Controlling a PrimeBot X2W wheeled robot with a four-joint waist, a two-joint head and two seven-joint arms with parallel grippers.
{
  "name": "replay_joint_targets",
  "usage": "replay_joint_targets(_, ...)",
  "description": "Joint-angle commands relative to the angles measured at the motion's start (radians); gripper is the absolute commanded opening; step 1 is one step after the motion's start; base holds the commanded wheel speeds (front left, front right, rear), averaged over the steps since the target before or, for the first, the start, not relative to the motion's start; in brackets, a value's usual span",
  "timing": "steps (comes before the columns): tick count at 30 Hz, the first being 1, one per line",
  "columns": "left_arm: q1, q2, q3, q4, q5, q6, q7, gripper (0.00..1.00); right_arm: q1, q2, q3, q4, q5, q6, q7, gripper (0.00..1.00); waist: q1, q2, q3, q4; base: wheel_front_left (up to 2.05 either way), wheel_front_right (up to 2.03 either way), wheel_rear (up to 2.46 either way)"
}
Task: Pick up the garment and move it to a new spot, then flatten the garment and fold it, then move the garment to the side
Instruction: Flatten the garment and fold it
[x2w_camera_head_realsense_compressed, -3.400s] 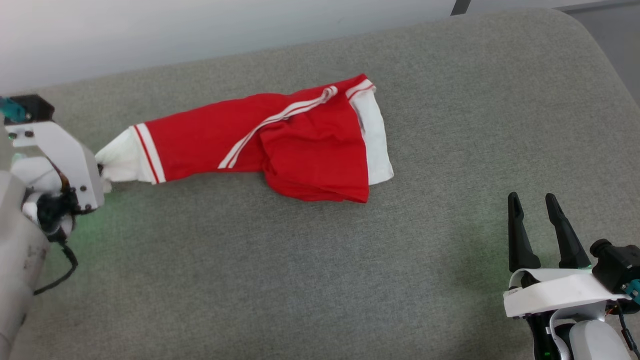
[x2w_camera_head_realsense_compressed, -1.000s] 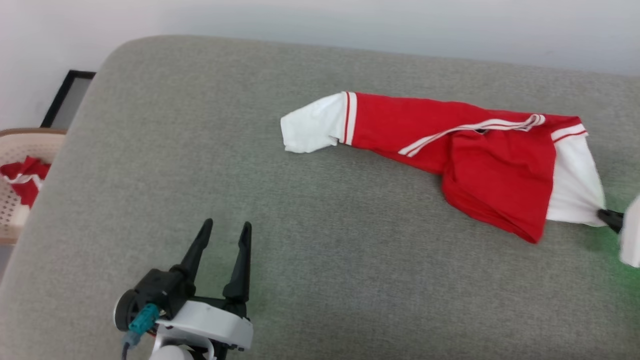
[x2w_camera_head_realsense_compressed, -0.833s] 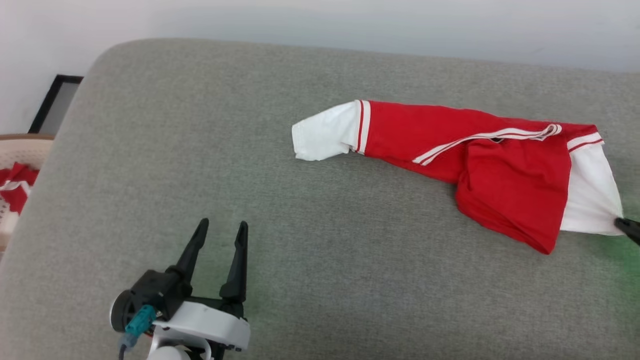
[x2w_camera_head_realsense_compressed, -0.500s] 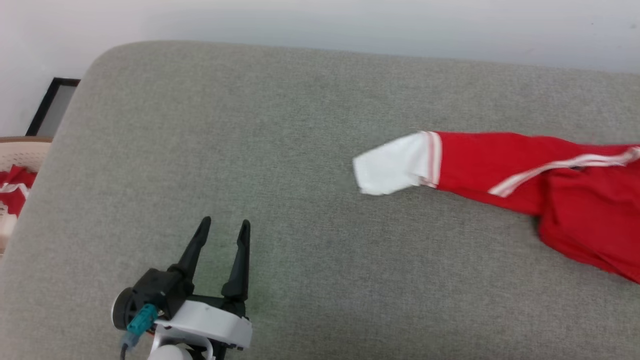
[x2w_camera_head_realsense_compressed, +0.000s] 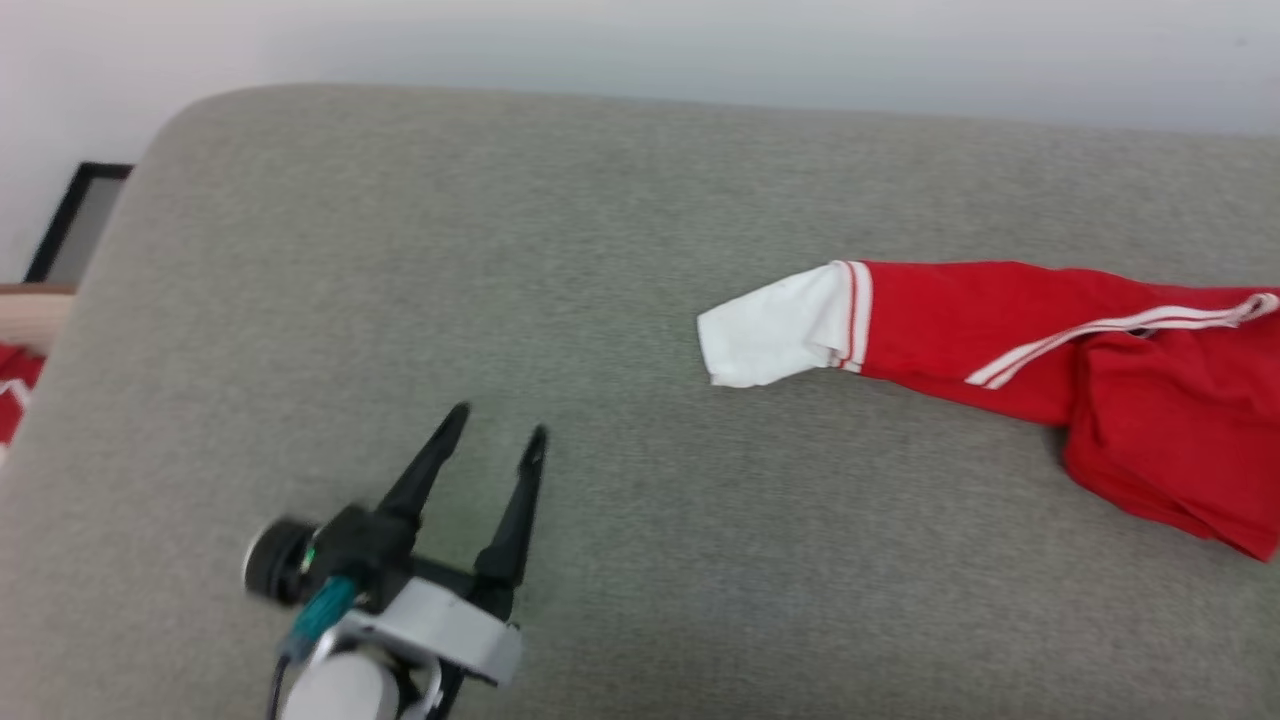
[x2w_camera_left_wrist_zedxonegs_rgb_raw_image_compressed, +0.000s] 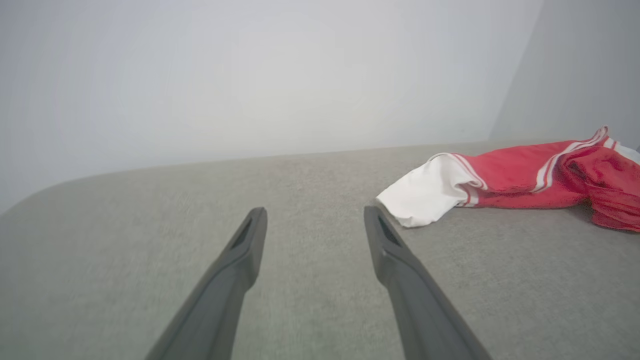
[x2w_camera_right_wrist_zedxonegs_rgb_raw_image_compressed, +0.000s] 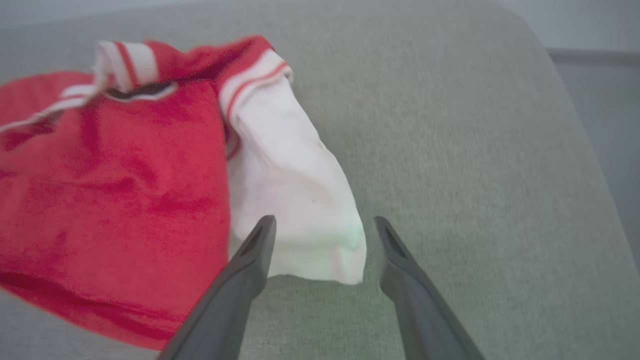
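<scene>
Lying crosswise, garment (x2w_camera_head_realsense_compressed: 1000, 320), white sleeve (x2w_camera_head_realsense_compressed: 770, 335) leftward.

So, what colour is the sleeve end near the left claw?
The sleeve end is white; left wrist view shows it best.

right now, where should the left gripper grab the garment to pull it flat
Grip the white sleeve end of the garment: it is the free tip, flat on the grey cushion, nearest the left gripper. Come in low from that cuff side, probably pinching its edge.
</scene>
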Motion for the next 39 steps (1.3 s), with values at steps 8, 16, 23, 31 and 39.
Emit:
replay_joint_targets(8,-0.269,0.25,-0.344,-0.036,-0.129,-0.001,0.106,1.0,0.034,0.084,0.071,-0.155,-0.027,-0.001,-0.264,1.0,0.0,-0.0001,0.019,-0.144,0.0,0.0,0.0)
replay_joint_targets(16,-0.664,0.403,-0.725,-0.025,-0.44,-0.001,0.339,1.0,0.068,0.193,0.217,-0.256,-0.036,-0.001,-0.505,1.0,0.0,-0.0001,0.063,-0.298,0.0,0.0,0.0)
replay_joint_targets(23,-0.928,0.368,-0.977,0.121,-0.7,-0.001,0.475,1.0,0.072,0.267,0.3,-0.249,-0.033,-0.001,-0.615,1.0,0.0,-0.0001,0.114,-0.422,0.0,0.0,0.0)
replay_joint_targets(31,-1.041,0.326,-1.051,0.225,-0.807,-0.001,0.551,1.0,0.044,0.294,0.337,-0.21,-0.023,-0.001,-0.665,1.0,0.0,-0.0001,0.146,-0.516,0.0,0.0,0.0)
replay_joint_targets(39,-1.035,0.301,-1.051,0.274,-0.734,-0.001,0.576,1.0,0.035,0.302,0.359,-0.195,-0.019,-0.001,-0.676,1.0,0.0,-0.0001,0.159,-0.533,0.0,0.0,0.0)
